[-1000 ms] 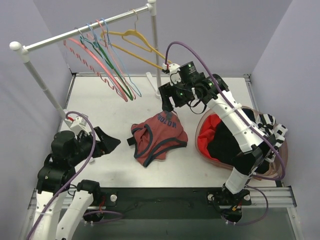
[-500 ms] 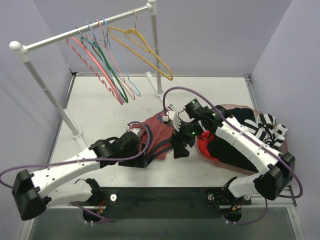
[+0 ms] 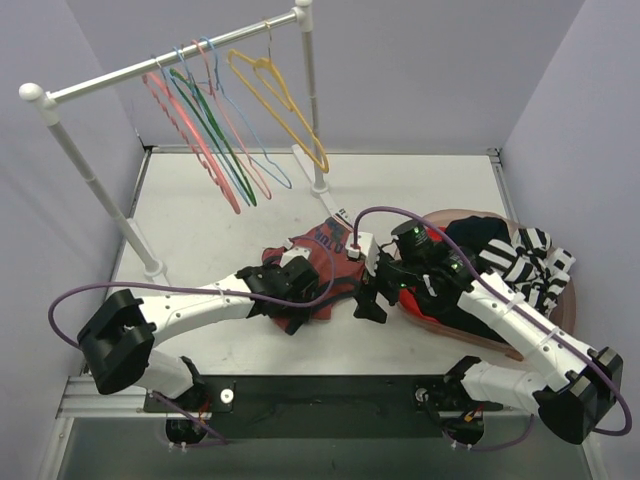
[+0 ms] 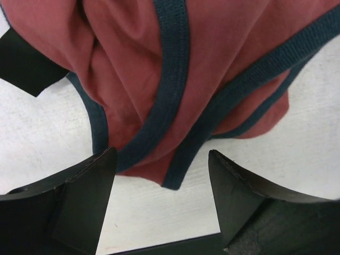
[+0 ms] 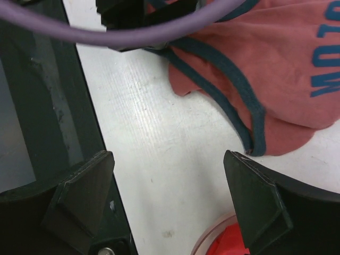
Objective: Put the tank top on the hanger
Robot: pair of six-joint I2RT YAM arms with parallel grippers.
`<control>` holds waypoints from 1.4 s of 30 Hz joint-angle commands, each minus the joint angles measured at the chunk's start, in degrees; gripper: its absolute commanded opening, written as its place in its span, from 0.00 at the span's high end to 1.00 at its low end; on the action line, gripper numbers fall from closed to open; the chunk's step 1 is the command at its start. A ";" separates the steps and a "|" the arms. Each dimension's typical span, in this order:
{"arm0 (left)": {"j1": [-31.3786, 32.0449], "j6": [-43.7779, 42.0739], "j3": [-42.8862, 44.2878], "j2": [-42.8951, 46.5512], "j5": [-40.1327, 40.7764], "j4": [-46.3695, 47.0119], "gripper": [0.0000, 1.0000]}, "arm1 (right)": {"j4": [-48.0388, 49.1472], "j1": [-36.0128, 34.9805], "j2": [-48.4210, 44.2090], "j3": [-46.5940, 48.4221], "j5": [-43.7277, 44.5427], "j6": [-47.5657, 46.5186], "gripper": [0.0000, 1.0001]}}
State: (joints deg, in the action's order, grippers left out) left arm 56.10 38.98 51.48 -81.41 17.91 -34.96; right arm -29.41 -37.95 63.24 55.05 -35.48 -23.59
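The rust-red tank top (image 3: 312, 248) with dark trim lies crumpled on the white table at centre. My left gripper (image 3: 298, 305) is open at its near edge. In the left wrist view the jaws (image 4: 159, 167) stand wide apart just short of a trimmed fold of the top (image 4: 212, 69). My right gripper (image 3: 368, 300) is open and empty, well above bare table by the top's right edge (image 5: 276, 79); its jaws (image 5: 167, 172) hold nothing. The yellow hanger (image 3: 280, 100) hangs on the rail at the back.
Pink, green and blue hangers (image 3: 210, 135) hang left of the yellow one, and a rack post (image 3: 311, 95) stands behind the top. A pink basket (image 3: 562, 300) at right holds a bright red garment (image 5: 228, 245) and a striped one (image 3: 530, 262).
My left arm has reached from the left edge to the tank top's near edge. My right arm has come down from beside the yellow hanger to hover above the table. The yellow hanger has swung.
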 commanded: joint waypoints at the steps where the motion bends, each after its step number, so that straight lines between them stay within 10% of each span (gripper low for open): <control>1: -0.46 -3.21 2.75 -2.00 3.18 2.44 0.20 | 6.03 2.61 -2.86 -1.17 -2.04 4.25 0.13; 6: -2.39 -4.88 2.13 -4.45 0.30 3.93 0.35 | 8.05 4.11 -4.18 -3.10 -4.50 7.68 0.14; 11: -1.96 -4.09 3.27 -5.52 -3.58 1.92 1.00 | 7.88 6.22 -5.32 -2.84 -6.17 9.53 0.15; 26: 13.60 14.97 5.91 2.40 -20.70 20.71 1.00 | 7.26 21.16 -13.40 -3.45 -8.63 17.44 0.16; 32: 13.51 14.11 6.98 1.50 -18.45 16.16 0.38 | 2.43 22.66 -17.36 -5.91 -11.36 16.83 0.18; 42: -5.16 18.67 -14.37 31.36 -15.18 2.73 0.29 | -3.45 8.27 -13.51 -9.17 -8.21 6.38 0.18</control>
State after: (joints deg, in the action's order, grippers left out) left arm 59.86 54.41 43.46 -57.10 2.37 -23.99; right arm -29.30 -22.41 46.70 45.74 -45.21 -10.94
